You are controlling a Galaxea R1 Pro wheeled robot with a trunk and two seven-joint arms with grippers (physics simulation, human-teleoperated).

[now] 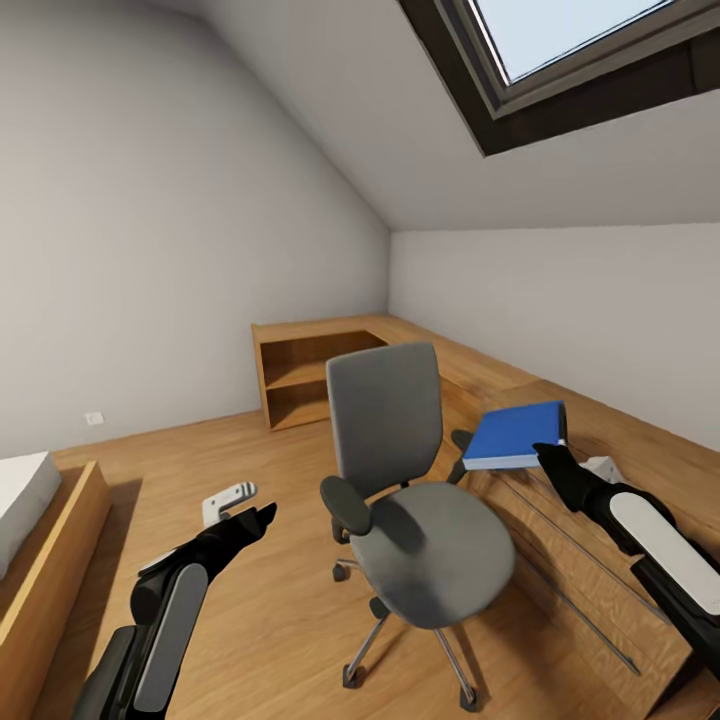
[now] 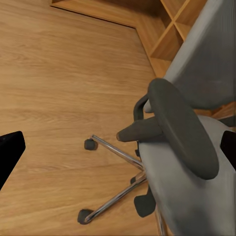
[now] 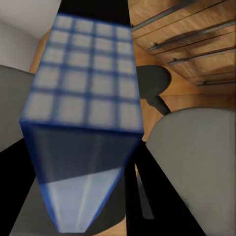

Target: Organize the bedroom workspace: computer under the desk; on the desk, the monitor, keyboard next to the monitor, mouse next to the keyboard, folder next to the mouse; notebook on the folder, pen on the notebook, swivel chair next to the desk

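open wooden shelf unit [image 1: 300,378] by wall, skylight [image 1: 560,60], bed corner [image 1: 30,500], wall socket [image 1: 94,418]

The swivel chair [image 1: 400,470] is showing matt grey cloth on seat and back, smooth black plastic armrests and a shiny chrome base. The floor [image 1: 250,520] is looking like light wood with a soft sheen, as is the low shelf unit [image 1: 300,375]. The folder [image 1: 512,436] is appearing smooth, bright blue, faintly glossy. The right gripper [image 1: 548,458] is looking like matt black plastic; the walls [image 1: 150,220] are reading as flat grey paint.
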